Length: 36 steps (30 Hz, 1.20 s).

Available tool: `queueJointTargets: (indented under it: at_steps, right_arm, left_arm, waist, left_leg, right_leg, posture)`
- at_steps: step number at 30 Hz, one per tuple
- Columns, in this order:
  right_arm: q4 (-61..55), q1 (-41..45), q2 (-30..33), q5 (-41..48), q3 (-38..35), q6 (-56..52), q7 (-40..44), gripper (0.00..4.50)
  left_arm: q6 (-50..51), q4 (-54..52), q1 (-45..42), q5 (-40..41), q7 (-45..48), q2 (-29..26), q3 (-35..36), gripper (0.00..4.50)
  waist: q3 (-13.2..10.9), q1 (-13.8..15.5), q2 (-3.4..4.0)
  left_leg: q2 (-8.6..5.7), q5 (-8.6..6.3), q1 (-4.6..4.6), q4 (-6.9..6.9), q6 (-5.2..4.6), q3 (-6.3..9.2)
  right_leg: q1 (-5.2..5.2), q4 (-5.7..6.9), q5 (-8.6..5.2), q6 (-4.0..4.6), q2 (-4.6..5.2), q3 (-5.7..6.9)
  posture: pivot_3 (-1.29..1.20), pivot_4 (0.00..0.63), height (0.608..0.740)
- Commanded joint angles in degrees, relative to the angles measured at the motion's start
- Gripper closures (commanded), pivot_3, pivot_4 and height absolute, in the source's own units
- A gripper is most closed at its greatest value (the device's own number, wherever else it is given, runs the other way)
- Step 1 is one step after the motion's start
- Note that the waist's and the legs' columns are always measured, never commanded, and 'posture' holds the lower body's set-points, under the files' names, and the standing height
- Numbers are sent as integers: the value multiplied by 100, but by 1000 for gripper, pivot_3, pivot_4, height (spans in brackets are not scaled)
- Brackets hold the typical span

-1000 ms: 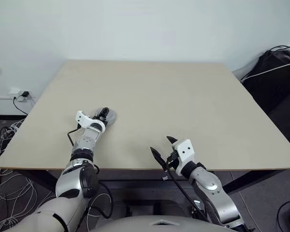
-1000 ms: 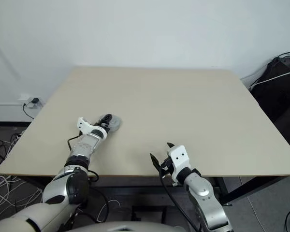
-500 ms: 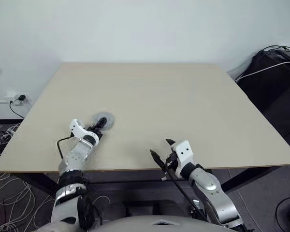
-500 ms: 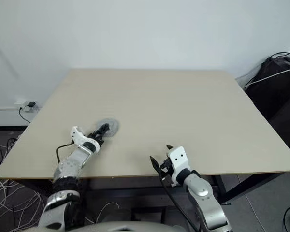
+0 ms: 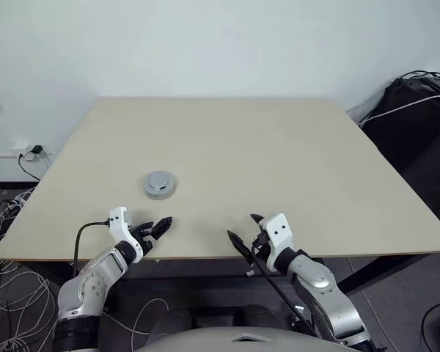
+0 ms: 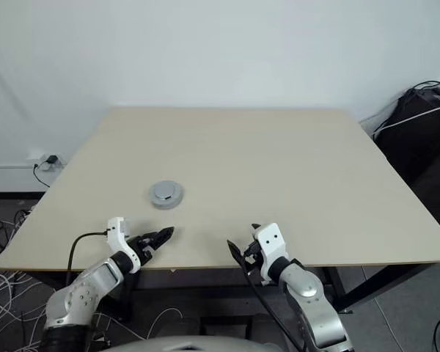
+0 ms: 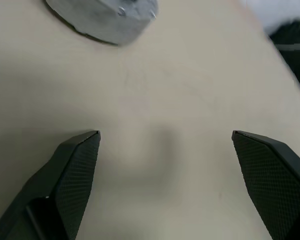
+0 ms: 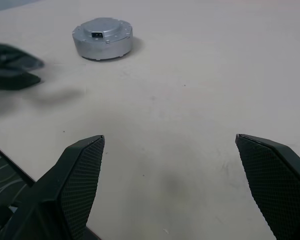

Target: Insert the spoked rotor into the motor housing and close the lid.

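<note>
The motor housing [image 5: 160,184], a closed silvery disc with a small dark slot in its top, sits alone on the left part of the bench [image 5: 279,154], apart from both grippers. A second ago the left gripper [image 5: 158,229] was over it; now that gripper has drawn back to the near edge, jaws wide and holding nothing. The right gripper [image 5: 243,230] has kept its place at the near edge, also fully spread and holding nothing. The bench top is pale beige. Behind it stands a plain white wall [image 5: 220,44]; cables [image 5: 4,227] lie on the floor to the left, and dark equipment [image 5: 418,117] stands at the right.
</note>
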<state>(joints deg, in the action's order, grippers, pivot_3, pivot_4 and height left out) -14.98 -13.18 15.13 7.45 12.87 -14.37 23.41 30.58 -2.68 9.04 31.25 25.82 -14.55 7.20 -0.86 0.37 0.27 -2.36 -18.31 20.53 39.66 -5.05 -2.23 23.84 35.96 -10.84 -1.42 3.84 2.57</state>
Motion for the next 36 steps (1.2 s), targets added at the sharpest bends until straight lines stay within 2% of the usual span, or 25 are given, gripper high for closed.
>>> queueJointTargets:
  at_steps: [1, 5, 10, 16, 24, 36]
  right_arm:
    - [-181, -70, -27, -6, -148, 265, -74, 0]
    - [-133, -288, -85, -152, -289, 860, -264, 0]
    - [-142, -419, -255, -159, -579, 1225, -571, 0]
    - [137, -542, -382, -596, -769, 2156, -1005, 0]
    - [214, -710, -438, -262, -924, 2187, -874, 0]
    - [-33, -770, -572, -281, -913, 1979, -973, 0]
  left_arm:
    - [-1403, -405, 264, -784, 227, 46, -391, 41]
    - [-2930, -396, 607, -1675, -70, 291, -670, 41]
    - [-4180, -200, 861, -2505, -705, 616, -771, 41]
    - [-5293, 134, 1059, -2753, -950, 740, -698, 41]
    - [-5832, 323, 1120, -2809, -1014, 712, -732, 41]
    - [-5661, 278, 966, -2795, -958, 660, -819, 41]
  waist:
    - [-1, 47, 1]
    - [1, 142, 11]
    - [3, 188, 14]
    - [4, 188, 13]
    - [1, 185, 12]
    - [2, 185, 12]
  left_leg:
    - [0, 0, 1, -4, 0, 0]
    - [0, -1, 21, -13, -2, -4]
    - [1, -4, 43, -14, -8, -19]
    - [1, -8, 43, -14, -19, -27]
    - [1, -13, 42, -10, -38, -40]
    - [1, -13, 40, -10, -39, -41]
  right_leg:
    - [2, -1, -1, 2, 1, 1]
    - [27, -2, -5, 8, 9, 3]
    - [55, 0, -5, 6, 14, 3]
    - [56, -2, -20, -22, 16, 6]
    - [53, -4, -23, -34, 22, 7]
    - [51, -4, -24, -38, 22, 7]
  posture:
    - [0, 0, 740]
    - [0, 0, 740]
    - [0, 0, 740]
    - [0, 0, 740]
    - [0, 0, 740]
    - [0, 0, 740]
